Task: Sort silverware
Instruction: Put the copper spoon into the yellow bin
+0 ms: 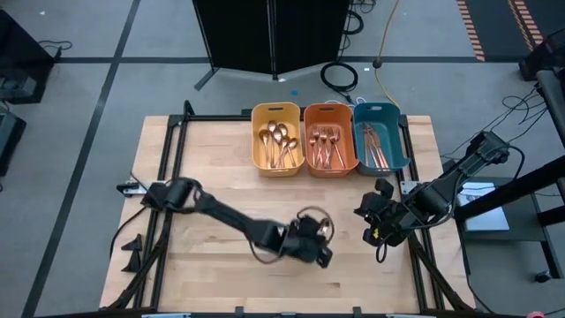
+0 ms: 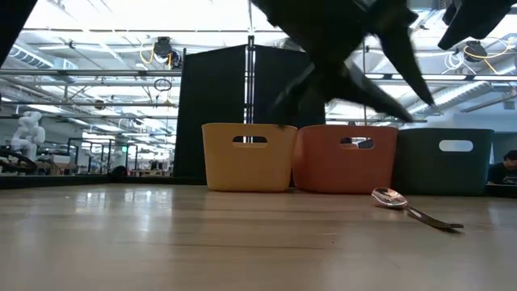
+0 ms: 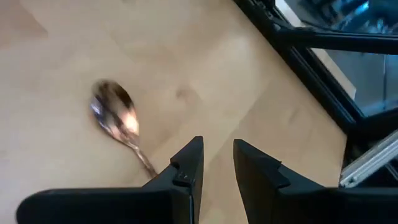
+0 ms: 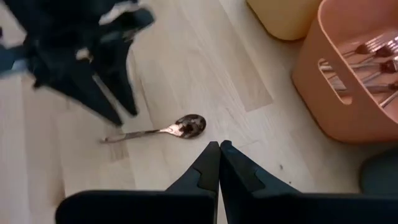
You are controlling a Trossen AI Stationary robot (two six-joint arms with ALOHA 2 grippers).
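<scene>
One copper spoon (image 4: 177, 129) lies flat on the wooden table (image 1: 221, 150), bowl toward the bins, in front of the orange bin; it also shows in the low view (image 2: 404, 204) and the left wrist view (image 3: 118, 118). My left gripper (image 3: 214, 163) hangs above the table beside the spoon's handle end, open by a narrow gap with nothing between its fingers. My right gripper (image 4: 219, 150) is shut and empty, raised to the right of the spoon (image 1: 325, 230). The yellow bin (image 1: 278, 137) holds spoons, the orange bin (image 1: 330, 139) forks, the teal bin (image 1: 380, 137) knives.
The three bins stand side by side at the table's far edge. A black metal frame (image 1: 172, 150) runs along the table's left and right sides. Bare wood lies to the left of and in front of the spoon.
</scene>
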